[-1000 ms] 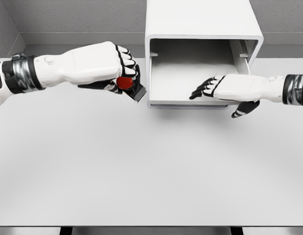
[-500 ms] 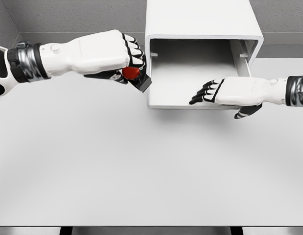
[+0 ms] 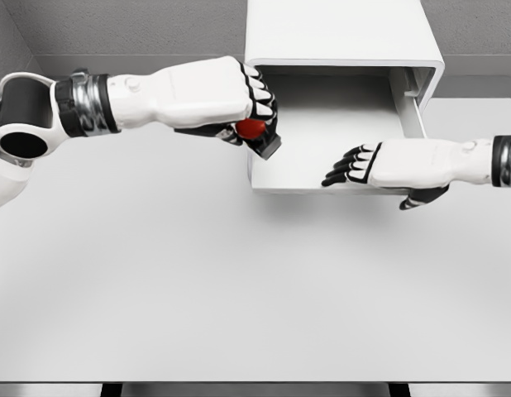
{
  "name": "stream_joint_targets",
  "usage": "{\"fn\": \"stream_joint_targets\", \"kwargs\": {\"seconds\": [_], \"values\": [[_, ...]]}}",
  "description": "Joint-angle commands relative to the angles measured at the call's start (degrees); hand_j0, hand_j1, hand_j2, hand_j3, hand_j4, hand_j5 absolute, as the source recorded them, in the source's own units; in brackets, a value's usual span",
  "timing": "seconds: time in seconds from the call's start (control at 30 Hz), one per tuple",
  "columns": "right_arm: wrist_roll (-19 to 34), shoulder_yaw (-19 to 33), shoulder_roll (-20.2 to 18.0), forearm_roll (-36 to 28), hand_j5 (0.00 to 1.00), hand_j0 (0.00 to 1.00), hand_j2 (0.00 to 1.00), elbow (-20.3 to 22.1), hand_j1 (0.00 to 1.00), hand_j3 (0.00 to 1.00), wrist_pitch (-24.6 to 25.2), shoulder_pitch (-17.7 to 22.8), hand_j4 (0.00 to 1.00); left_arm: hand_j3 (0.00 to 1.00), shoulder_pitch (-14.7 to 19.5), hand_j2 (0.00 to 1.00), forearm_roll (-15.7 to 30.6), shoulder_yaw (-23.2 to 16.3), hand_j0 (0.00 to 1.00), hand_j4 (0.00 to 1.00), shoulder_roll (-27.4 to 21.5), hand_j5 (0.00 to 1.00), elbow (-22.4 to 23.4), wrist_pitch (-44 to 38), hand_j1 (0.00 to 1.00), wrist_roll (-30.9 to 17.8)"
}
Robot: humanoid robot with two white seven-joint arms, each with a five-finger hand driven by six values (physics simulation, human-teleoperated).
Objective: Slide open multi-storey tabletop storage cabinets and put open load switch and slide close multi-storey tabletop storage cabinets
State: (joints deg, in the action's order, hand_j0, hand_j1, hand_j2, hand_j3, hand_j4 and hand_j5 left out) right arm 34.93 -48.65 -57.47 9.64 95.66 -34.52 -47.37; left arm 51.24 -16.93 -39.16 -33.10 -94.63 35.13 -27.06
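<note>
The white cabinet (image 3: 338,33) stands at the back of the table with its drawer (image 3: 322,178) slid out toward me. My left hand (image 3: 239,103) is shut on the load switch (image 3: 257,134), a red knob on a dark body, and holds it above the drawer's left wall. My right hand (image 3: 363,165) lies over the drawer's front right part, fingers stretched out flat toward the left and thumb hanging below the front edge, holding nothing.
The white table (image 3: 239,289) stretches in front of the cabinet to its near edge at the bottom. A grey wall (image 3: 115,25) runs behind the table and cabinet.
The left hand has carried the load switch to the right, from beside the drawer to over its left wall. The right hand has drifted slightly right and stays flat.
</note>
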Motion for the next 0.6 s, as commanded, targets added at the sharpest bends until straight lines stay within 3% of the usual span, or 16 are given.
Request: {"fn": "stream_joint_targets", "kwargs": {"seconds": [0.0,0.57], "values": [[0.07,-0.22,-0.53,-0.41,1.0,1.0,1.0,0.32,1.0,1.0,-0.48,0.0,1.0,0.39,0.0,0.39,-0.82,-0.3,0.39,0.39,1.28,0.39,0.76,-0.13,0.39,-0.01],[0.07,-0.13,-3.0,-3.05,1.0,1.0,1.0,0.5,1.0,1.0,-0.48,-0.18,1.0,0.4,2.02,0.4,-6.62,-3.47,0.4,0.4,12.53,0.4,11.22,-0.13,0.4,-0.01]]}}
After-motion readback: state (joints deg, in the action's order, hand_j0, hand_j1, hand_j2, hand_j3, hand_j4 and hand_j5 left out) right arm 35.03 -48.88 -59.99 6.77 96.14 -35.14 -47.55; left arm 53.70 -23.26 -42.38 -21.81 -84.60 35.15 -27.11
